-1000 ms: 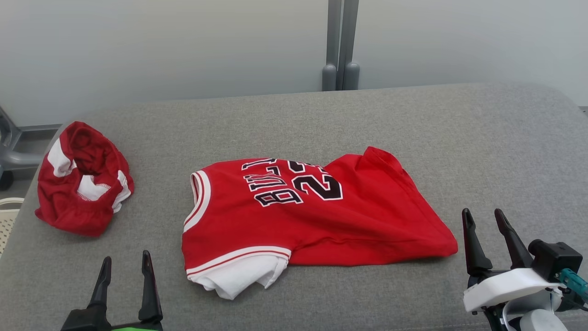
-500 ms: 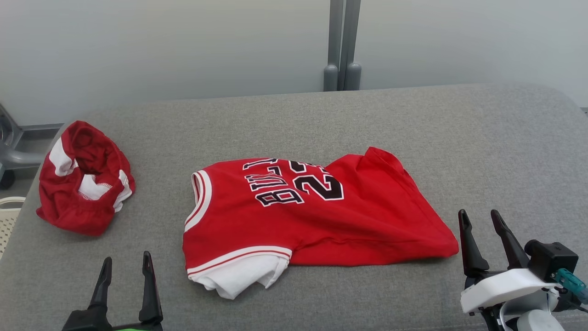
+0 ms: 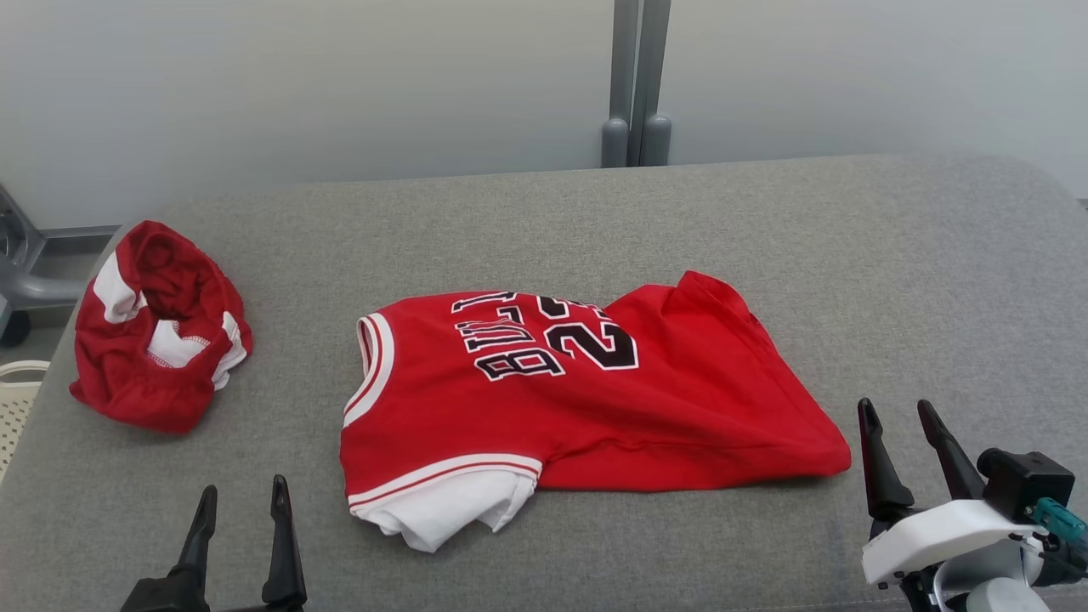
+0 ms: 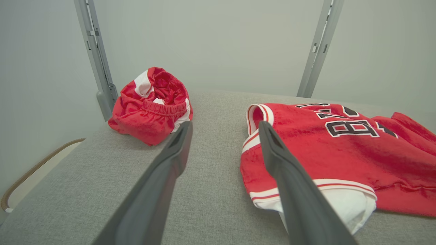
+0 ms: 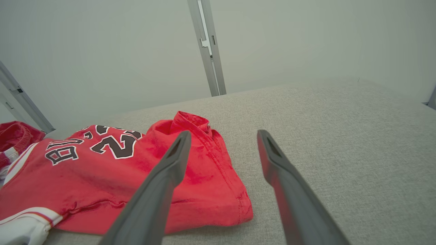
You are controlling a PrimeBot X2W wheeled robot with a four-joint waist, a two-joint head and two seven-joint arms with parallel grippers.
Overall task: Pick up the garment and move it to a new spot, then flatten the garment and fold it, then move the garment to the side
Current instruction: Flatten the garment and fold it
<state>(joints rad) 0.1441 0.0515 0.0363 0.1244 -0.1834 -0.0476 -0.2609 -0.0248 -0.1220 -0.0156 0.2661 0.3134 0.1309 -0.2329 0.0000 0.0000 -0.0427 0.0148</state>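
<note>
Jersey (image 3: 595, 408) lies on the grey padded surface (image 3: 850, 238), between left gripper (image 3: 243, 486) and right gripper (image 3: 894, 405), both jaws spread wide, holding nothing.

We find a grey woven-fabric pad (image 3: 765, 221) with rounded far corners and a smooth cover. Two items lie directly on it, well apart. A red jersey (image 3: 595, 408) lies near the middle, roughly folded, with its white-trimmed armhole toward the left and black lettering and number uppermost (partly hidden by a fold). White fabric shows at its near-left corner. Red shorts (image 3: 157, 340) with white panels sit bunched near the left edge.
</note>
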